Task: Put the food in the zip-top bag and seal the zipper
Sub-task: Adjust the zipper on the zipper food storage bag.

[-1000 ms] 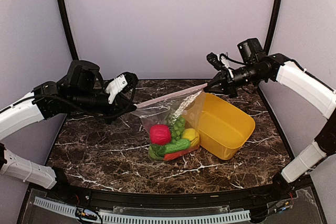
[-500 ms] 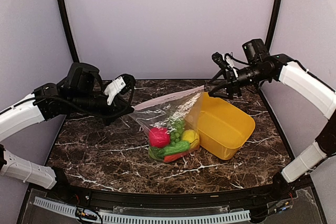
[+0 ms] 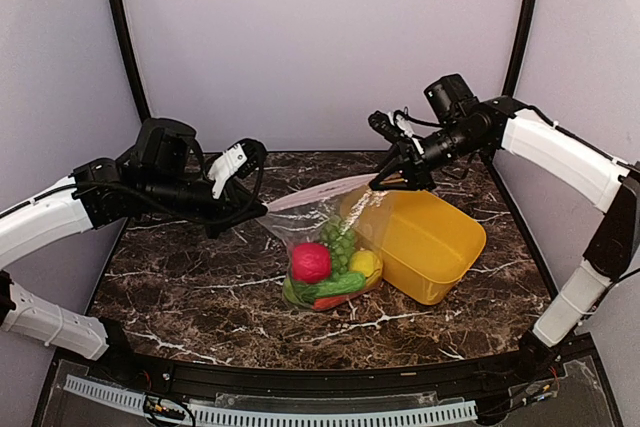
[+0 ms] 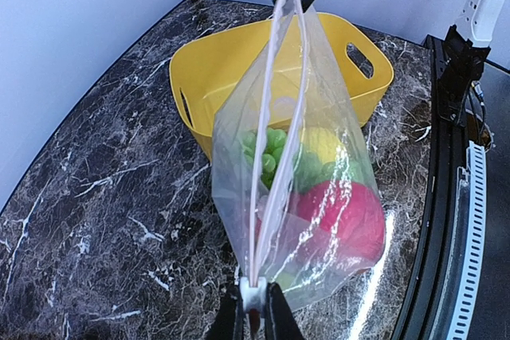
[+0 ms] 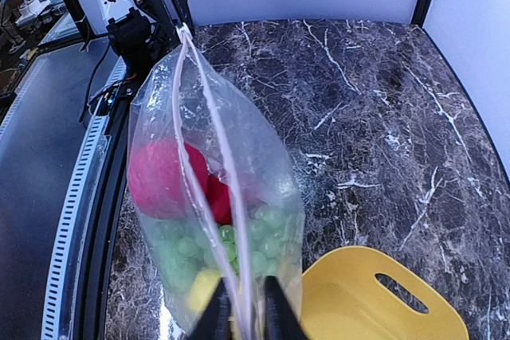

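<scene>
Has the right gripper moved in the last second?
Yes. In the top view the right gripper has shifted left and slightly nearer, from over the yellow basket's far rim toward its far left corner.

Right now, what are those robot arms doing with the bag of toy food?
Two robot arms hold a zip-top bag stretched between them. The left gripper pinches one end of its mouth, the right gripper the other. The toy food is already inside, and a yellow basket stands beside it. The zipper seems not fully shut yet.
</scene>
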Robot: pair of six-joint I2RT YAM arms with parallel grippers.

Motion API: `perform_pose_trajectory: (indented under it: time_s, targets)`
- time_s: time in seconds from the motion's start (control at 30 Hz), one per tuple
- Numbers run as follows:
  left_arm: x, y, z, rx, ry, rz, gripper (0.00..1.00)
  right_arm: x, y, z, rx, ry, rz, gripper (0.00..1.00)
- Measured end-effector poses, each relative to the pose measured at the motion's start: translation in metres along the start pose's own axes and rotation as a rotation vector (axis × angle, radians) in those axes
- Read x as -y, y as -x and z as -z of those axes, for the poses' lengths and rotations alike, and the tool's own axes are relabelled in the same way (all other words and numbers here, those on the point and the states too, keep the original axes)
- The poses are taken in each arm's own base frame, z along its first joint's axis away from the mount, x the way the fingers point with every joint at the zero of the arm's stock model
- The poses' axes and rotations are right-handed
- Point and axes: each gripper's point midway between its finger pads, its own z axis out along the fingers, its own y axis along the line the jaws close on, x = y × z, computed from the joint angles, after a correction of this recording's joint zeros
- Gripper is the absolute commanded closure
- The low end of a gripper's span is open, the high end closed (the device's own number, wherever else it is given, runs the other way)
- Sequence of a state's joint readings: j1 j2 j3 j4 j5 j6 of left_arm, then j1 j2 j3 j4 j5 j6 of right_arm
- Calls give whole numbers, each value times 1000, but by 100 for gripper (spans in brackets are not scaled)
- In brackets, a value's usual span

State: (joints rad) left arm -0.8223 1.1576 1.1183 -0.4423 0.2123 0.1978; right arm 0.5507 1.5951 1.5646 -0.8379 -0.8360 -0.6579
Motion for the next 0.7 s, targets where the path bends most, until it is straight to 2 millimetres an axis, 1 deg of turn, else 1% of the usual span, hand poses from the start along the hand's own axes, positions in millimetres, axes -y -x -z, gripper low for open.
perform_pose_trajectory:
  time_s: [0.1,0.2,0.43,0.5,0.53,0.57,0.6,0.63,0.67,0.7]
  targets:
    - [0,0,0,-2,2,0,96,0,1,-5,-10,15,-5,100]
    - [-2,-2,2,-8,17,-4,96,1,1,-5,-17,11,-1,100]
    - [-8,0,14,21,71,-20,95,-2,3,-6,-11,16,17,100]
    - [-9,0,15,23,81,-21,87,-2,4,-6,-10,18,19,100]
    - [-9,0,15,23,85,-22,74,-3,4,-6,-9,19,19,100]
    - [-10,-1,15,20,92,-24,67,-2,4,-6,-9,17,19,100]
    - [-12,-5,16,7,103,-27,55,-1,3,-5,-14,12,16,100]
    - [-13,-7,16,-1,112,-28,50,0,2,-4,-17,5,14,100]
    - [-15,-11,16,-14,123,-23,43,2,1,-3,-19,-2,13,100]
    - [-18,-14,17,-22,134,-11,40,3,1,-2,-21,-7,13,100]
